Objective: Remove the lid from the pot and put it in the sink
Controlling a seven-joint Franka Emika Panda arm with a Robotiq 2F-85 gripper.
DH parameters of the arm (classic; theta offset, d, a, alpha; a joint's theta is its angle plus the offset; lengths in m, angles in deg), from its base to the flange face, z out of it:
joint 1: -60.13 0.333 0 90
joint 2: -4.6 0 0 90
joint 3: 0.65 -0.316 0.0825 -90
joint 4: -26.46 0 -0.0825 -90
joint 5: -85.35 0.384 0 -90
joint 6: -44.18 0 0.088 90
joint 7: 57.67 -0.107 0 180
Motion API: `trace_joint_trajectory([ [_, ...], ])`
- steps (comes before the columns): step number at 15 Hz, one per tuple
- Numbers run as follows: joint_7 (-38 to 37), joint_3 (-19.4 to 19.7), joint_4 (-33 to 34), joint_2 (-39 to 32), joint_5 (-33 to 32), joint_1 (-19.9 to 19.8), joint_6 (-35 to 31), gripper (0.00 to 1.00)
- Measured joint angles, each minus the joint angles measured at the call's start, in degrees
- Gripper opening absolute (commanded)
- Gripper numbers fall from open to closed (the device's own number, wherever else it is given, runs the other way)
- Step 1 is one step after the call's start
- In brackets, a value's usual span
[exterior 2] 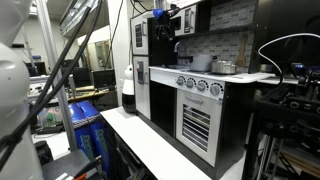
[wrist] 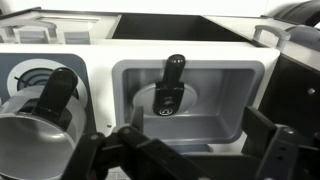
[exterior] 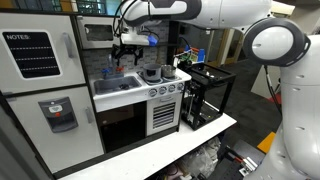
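Observation:
In the wrist view the round grey lid (wrist: 143, 100) lies flat on the floor of the pale sink basin (wrist: 252, 85), with a black handle or faucet across it. The grey pot (wrist: 30, 125) stands uncovered to the left of the sink, its black handle pointing up. My gripper (wrist: 190, 128) is open and empty, hovering above the sink's near edge. In an exterior view the gripper (exterior: 130, 47) hangs over the sink (exterior: 113, 86), with the pot (exterior: 152, 73) beside it on the stove. The pot (exterior 2: 222, 66) and gripper (exterior 2: 163, 22) also show in an exterior view.
The white toy kitchen has a white-fronted oven (exterior: 122, 125) below the stove and a cabinet with a notes board (exterior: 35, 55) beside it. A black 3D printer (exterior: 205, 95) stands next to the stove. A long white table edge (exterior 2: 160, 150) runs in front.

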Motion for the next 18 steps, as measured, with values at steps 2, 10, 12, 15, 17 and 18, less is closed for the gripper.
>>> trace_joint_trajectory([
  [2, -1.3, 0.0, -4.4, 3.2, 0.0, 0.2, -1.5, 1.00],
  [10, -3.7, -0.2, -22.4, 18.8, 0.0, 0.7, -4.0, 1.00],
  [12, -4.1, -0.2, -26.5, 22.8, 0.0, 0.4, -4.0, 1.00],
  [15, -4.4, -0.2, -32.1, 28.1, 0.1, -0.7, -4.0, 1.00],
  [17, -4.4, -0.2, -35.5, 31.3, 0.1, -1.6, -4.0, 1.00],
  [18, -4.4, -0.2, -37.1, 32.9, 0.1, -2.0, -4.0, 1.00],
])
